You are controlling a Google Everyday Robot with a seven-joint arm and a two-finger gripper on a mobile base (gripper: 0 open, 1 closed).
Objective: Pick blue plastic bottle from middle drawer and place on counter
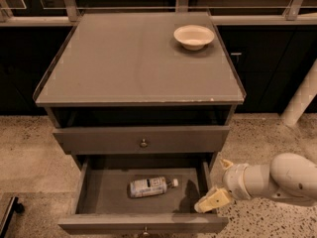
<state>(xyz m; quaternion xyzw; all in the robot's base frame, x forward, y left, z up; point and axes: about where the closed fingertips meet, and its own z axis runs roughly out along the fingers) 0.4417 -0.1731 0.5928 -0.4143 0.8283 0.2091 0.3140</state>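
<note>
In the lower middle of the frame the middle drawer (101, 195) stands pulled open, and the blue plastic bottle (151, 186) lies on its side on the drawer floor, white cap pointing right. The end effector (213, 185) hangs at the drawer's right edge in the lower right, its two fingers spread well apart and holding nothing, clear of the bottle. Above, the upper drawer front (143, 140) is closed. A cream bowl (193, 35) sits at the tabletop's (124, 63) far right corner.
</note>
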